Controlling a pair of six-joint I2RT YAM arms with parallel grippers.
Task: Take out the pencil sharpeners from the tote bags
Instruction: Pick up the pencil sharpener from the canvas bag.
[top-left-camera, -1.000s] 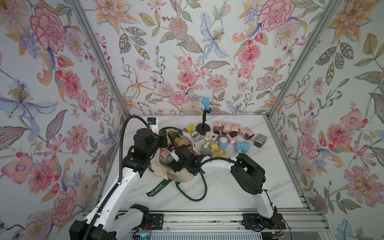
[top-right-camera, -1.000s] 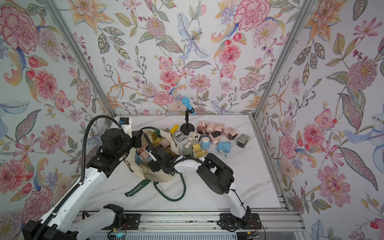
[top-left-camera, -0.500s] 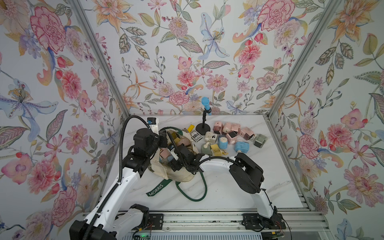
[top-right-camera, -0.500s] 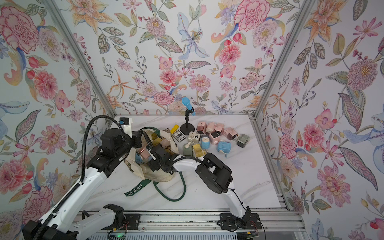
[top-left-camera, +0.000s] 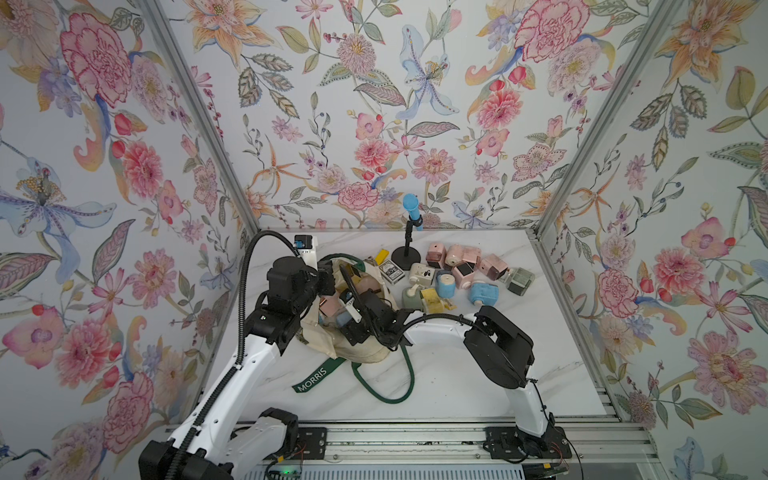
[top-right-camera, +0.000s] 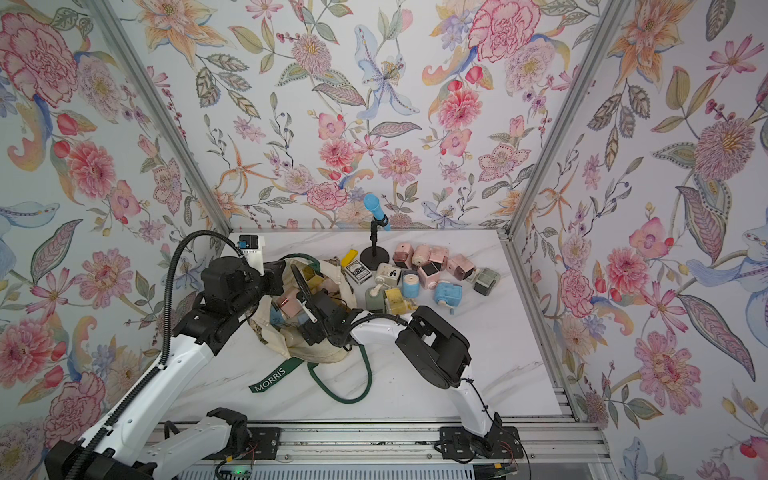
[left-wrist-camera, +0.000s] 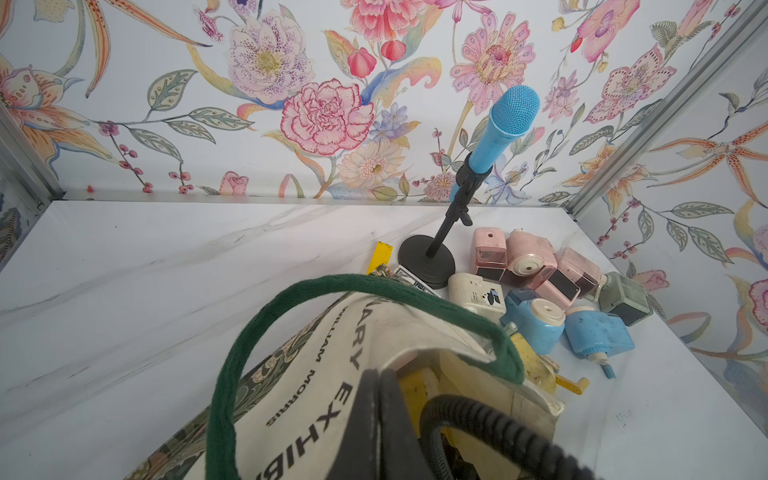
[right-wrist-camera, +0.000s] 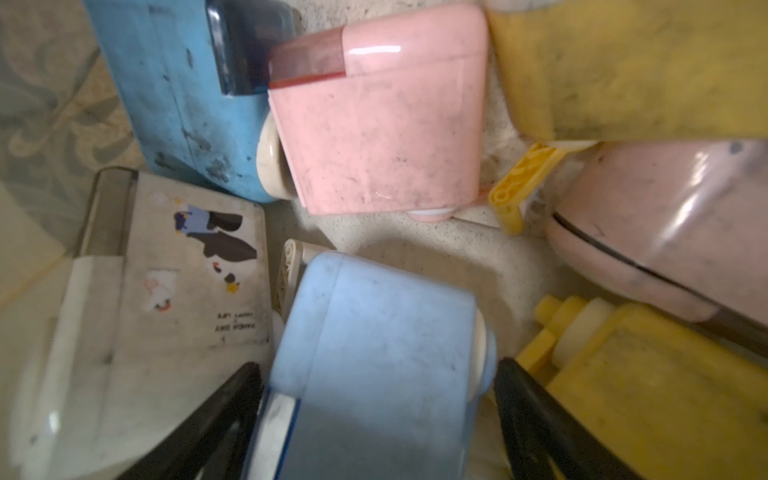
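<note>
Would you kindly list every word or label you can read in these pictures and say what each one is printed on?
"MORRIS": white letters on the dark green strap of the tote bag, in both top views.
"WILLIAM MORRIS": small dark print on the bag's cloth, left wrist view.
"EXHIB" and "ARY": larger dark print there, both cut off.
Cream pencil sharpener: small print under its sticker, too blurred.
Small dark box: print too small.

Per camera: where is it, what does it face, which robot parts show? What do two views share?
Top views: high in front, looking down at the table; left arm, right arm show.
Left wrist: over the tote bag, facing the microphone; shut left gripper shows.
Right wrist: inside the bag, facing a blue sharpener; open right gripper shows.
Shared: microphone, top and left wrist.
</note>
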